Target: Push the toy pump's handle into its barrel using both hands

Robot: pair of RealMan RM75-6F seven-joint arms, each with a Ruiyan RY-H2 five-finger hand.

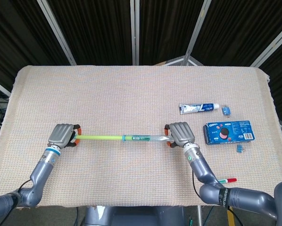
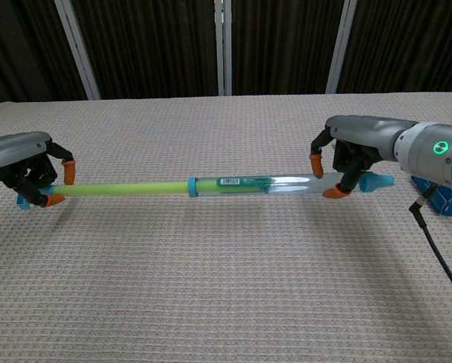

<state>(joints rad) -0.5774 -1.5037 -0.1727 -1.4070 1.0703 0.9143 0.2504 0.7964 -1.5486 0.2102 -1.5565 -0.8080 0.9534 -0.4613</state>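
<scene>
Green rod of the toy pump's handle is partly inside the clear barrel, the pump spanning between the hands above the worktop. Left hand grips the handle end; right hand grips the barrel near its blue tip. Its long axis runs hand to hand, tip pointing past the right hand. Best to push strictly along that line, wrists level, so the rod does not bind.

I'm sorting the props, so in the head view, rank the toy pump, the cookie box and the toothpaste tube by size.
1. toy pump, longest by far
2. cookie box
3. toothpaste tube, about as long as the box but much thinner
</scene>
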